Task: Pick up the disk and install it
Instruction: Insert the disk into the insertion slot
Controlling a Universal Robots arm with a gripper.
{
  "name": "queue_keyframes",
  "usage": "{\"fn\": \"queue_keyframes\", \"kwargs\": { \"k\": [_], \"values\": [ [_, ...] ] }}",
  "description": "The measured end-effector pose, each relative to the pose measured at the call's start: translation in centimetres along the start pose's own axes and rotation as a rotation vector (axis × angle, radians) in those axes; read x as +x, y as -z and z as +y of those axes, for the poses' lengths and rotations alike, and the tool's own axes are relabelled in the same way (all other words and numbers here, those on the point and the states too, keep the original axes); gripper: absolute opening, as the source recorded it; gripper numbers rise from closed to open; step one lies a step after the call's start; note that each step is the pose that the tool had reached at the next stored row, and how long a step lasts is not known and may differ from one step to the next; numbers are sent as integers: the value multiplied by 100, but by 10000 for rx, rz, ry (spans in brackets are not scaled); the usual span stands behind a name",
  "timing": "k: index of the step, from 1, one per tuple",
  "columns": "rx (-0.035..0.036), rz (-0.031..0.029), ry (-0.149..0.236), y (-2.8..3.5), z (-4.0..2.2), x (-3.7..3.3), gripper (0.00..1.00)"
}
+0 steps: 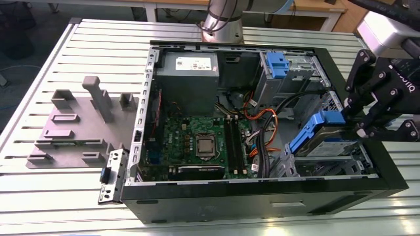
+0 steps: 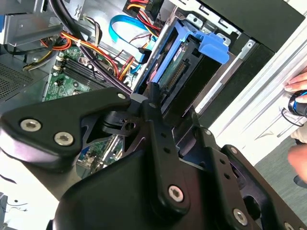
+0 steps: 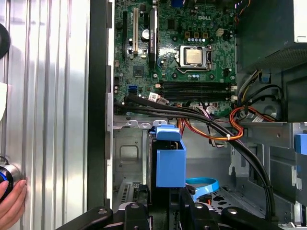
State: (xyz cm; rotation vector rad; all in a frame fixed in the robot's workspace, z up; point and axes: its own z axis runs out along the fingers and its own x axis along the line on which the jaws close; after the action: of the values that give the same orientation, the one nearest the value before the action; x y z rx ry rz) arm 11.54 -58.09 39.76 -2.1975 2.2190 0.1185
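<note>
The disk, a silver drive with a blue-and-white label in a blue plastic carrier, sits tilted in the drive bay at the near corner of the open computer case, on the exterior view's right. My gripper comes in from the exterior view's right and is shut on the disk's raised end. In the first wrist view the blue carrier stands upright between my black fingers. In the second wrist view one fingertip presses against the disk's edge near its connector.
The case holds a green motherboard, a grey power-supply box, a second blue tab in the far bay and black and orange cables. A grey fixture lies on the slatted table. A person's hand rests beside the case.
</note>
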Motion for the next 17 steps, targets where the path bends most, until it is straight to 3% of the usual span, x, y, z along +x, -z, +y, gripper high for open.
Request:
{"fn": "queue_keyframes", "kwargs": {
  "k": [17],
  "values": [
    [0, 4, 0, -306, -13, 20, 35]
  ]
}}
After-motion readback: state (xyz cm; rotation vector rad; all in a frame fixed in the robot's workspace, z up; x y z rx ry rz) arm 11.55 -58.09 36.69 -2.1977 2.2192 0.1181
